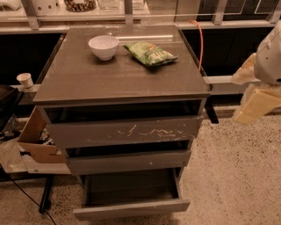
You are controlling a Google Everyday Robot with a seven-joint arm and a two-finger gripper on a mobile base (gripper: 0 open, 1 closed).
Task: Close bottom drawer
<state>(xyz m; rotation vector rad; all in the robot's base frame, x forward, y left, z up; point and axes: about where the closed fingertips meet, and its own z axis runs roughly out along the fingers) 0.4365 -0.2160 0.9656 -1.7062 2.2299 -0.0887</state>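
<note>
The table (pixel 118 77) bears a white bowl (pixel 103 46) and green bag (pixel 150 53) near its back edge; the gripper (pixel 257 105) hangs right of it.

Three drawers (pixel 131 209), one bowl (pixel 103 46), one bag (pixel 150 53), one cup (pixel 25 80), one end effector (pixel 257 105) at right.

Speckled floor (pixel 237 176): lower right of the frame. Pale ledge (pixel 153 17) with metal posts (pixel 128 11): across the top. Cardboard box (pixel 37 140): left centre, on the floor. Orange cable (pixel 201 44): upper right. Gripper (pixel 257 105): right edge, above the floor.
</note>
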